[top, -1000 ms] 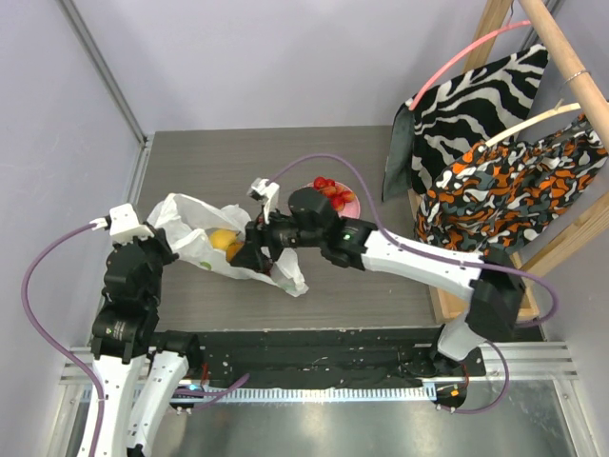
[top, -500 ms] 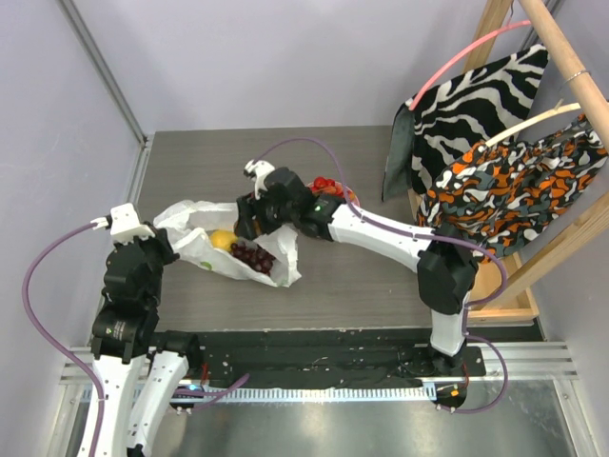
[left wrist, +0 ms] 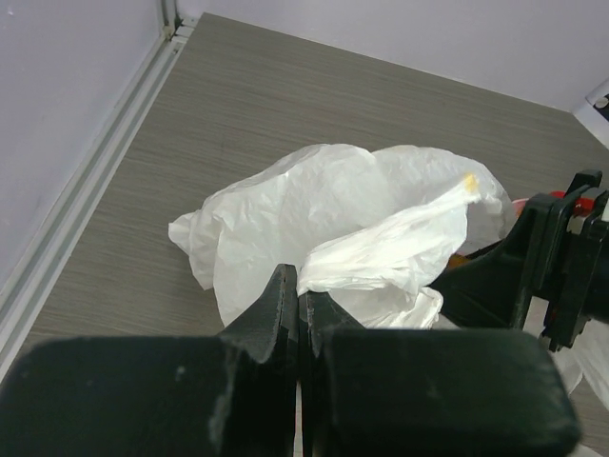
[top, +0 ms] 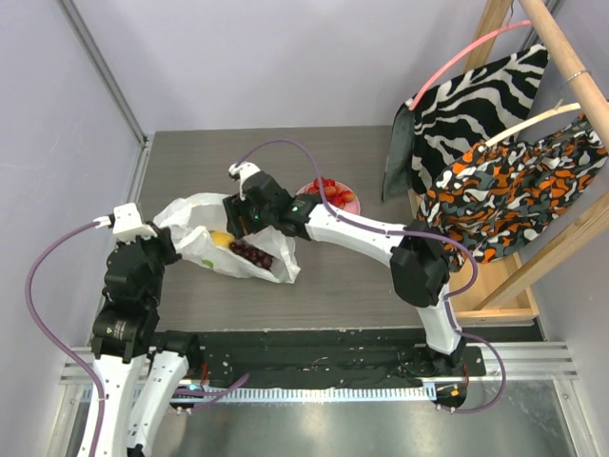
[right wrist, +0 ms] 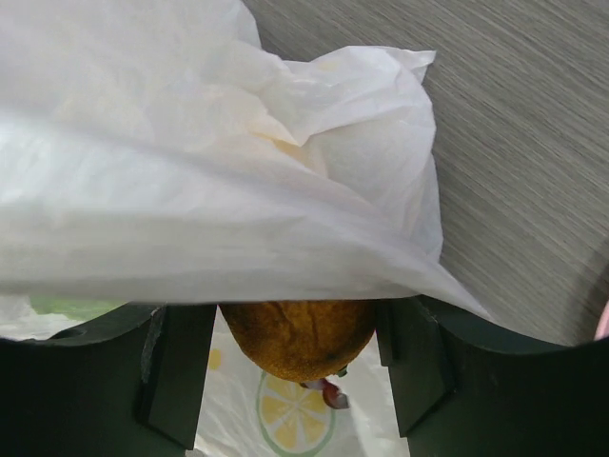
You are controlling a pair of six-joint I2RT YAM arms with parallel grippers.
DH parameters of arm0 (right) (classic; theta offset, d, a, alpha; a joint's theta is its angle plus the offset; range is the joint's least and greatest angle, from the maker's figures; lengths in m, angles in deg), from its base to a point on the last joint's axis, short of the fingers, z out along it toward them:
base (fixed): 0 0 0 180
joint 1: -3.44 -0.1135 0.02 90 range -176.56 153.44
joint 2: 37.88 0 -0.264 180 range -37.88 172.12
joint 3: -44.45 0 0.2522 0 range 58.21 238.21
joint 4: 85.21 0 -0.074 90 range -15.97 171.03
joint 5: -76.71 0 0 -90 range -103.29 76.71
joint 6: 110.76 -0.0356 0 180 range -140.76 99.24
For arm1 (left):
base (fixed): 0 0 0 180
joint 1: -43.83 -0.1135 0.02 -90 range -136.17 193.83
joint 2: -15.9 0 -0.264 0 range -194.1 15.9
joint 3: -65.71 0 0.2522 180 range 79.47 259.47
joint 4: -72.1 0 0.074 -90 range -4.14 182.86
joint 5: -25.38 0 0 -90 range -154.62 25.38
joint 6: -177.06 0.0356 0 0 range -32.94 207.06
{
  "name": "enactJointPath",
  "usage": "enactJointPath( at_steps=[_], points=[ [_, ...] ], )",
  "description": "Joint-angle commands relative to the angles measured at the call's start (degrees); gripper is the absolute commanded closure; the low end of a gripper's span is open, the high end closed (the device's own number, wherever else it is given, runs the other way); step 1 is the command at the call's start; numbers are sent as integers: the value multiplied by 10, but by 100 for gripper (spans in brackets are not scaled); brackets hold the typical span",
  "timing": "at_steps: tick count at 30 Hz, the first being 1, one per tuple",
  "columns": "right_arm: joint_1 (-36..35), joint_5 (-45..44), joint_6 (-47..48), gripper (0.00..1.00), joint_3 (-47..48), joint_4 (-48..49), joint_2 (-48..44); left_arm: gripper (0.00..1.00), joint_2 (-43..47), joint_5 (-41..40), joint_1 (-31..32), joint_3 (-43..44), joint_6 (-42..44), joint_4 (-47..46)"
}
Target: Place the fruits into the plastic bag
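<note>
Bag (top: 190, 215) sits left on table (top: 362, 276), lemon (top: 221, 239) and grapes (top: 250, 254) inside. Left gripper (left wrist: 298, 282) jaws clamped on bag edge. Right gripper (top: 236, 217) at bag mouth, jaws closed on an orange-yellow fruit.

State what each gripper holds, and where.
Left gripper pinches the plastic bag by an edge fold. Right gripper holds an orange-yellow fruit between its fingers.

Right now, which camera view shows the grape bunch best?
Top external: the dark grape bunch lies visible in the open mouth of the plastic bag. The left wrist view shows the bag's outside, the right wrist view bag plastic and an orange-yellow fruit; neither shows grapes.
</note>
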Motion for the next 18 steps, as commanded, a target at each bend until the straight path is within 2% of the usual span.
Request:
enactJointPath(
  at_steps=[1,7,18],
  points=[
    [-37,-57,13,46,40,13,-17,100,0,10,-3,-1,4,-30],
    [-55,-96,13,46,60,36,21,100,3,13,-3,-1,3,-29],
    [-66,-79,-2,43,146,43,107,100,4,14,-3,-3,3,-29]
  ],
)
